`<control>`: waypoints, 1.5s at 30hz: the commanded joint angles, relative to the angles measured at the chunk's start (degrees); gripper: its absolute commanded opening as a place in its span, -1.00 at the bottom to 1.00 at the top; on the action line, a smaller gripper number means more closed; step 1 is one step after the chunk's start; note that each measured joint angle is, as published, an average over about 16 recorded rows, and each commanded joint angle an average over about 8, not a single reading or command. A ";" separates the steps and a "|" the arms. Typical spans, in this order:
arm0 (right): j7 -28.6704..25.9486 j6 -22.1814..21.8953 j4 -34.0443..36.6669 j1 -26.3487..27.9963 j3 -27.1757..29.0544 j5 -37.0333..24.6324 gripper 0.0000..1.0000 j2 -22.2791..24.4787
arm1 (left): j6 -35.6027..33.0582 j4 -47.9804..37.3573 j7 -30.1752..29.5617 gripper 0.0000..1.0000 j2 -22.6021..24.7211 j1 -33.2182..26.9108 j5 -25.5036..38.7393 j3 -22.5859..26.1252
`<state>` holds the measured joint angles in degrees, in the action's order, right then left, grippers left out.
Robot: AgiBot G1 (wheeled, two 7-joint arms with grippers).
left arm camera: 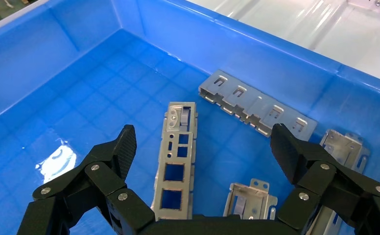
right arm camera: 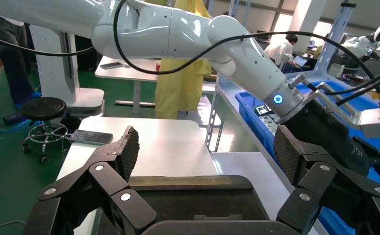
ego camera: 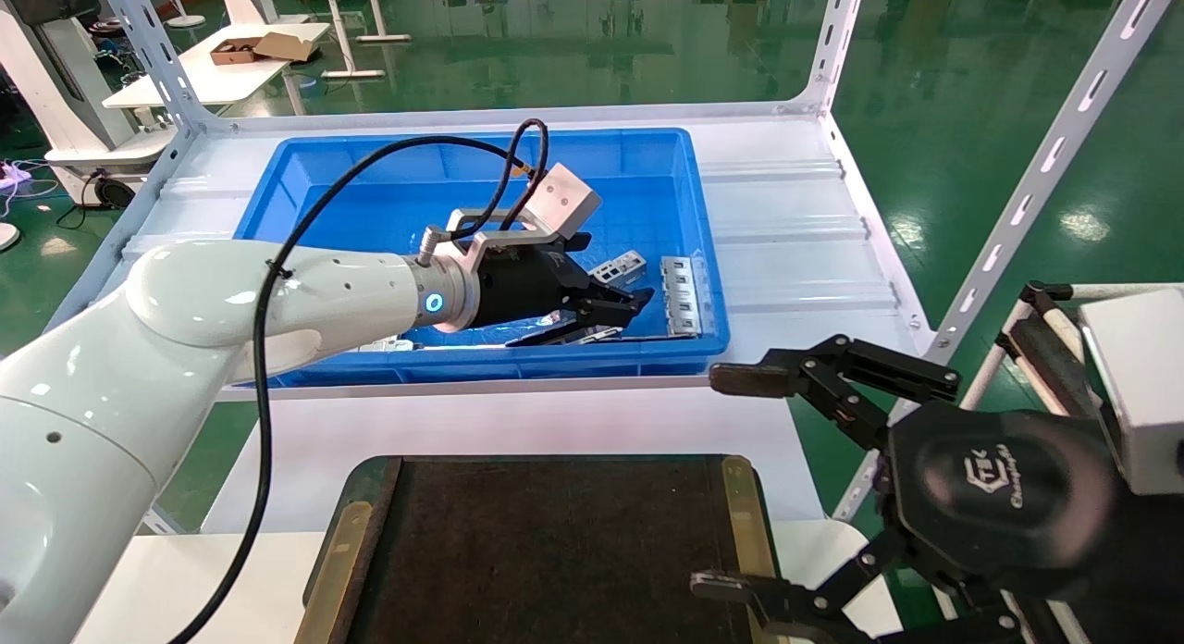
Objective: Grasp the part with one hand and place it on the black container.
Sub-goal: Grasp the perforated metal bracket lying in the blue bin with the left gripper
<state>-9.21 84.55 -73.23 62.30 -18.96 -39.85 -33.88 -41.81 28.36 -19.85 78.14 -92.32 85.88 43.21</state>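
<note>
The part, a long silver-grey shell with a row of square cutouts, lies flat on the floor of the blue bin. My left gripper hovers over it, open and empty. The part lies between the fingers, nearer one of them. In the head view the left gripper reaches into the bin's right half. The black container, a flat black tray with brass side strips, sits at the near table edge and also shows in the right wrist view. My right gripper is open and empty beside its right edge.
A flat silver strip with tabs lies along the bin wall and also shows in the head view. A small bracket and another silver piece lie close by. White rack posts stand on the right.
</note>
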 commanded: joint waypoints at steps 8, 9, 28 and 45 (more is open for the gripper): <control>0.01 -0.01 0.00 0.00 -0.01 0.01 -1.00 0.01 | 4.42 0.60 -4.25 -1.00 0.09 0.10 -2.16 6.65; 0.01 -0.01 0.00 0.00 -0.02 0.01 -1.00 0.01 | 4.87 0.50 -4.63 -1.00 0.08 0.08 -2.43 7.31; 0.02 -0.02 0.00 0.01 -0.04 0.03 -1.00 0.02 | 9.58 -1.64 -6.53 -1.00 -0.06 -0.65 -9.31 15.20; 0.03 -0.03 0.00 0.02 -0.07 0.05 -1.00 0.03 | 10.80 -2.20 -6.66 -1.00 -0.71 -1.70 -16.36 17.32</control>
<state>-9.18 84.53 -73.23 62.32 -19.03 -39.80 -33.85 -31.48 26.28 -26.22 77.22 -94.16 69.38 60.13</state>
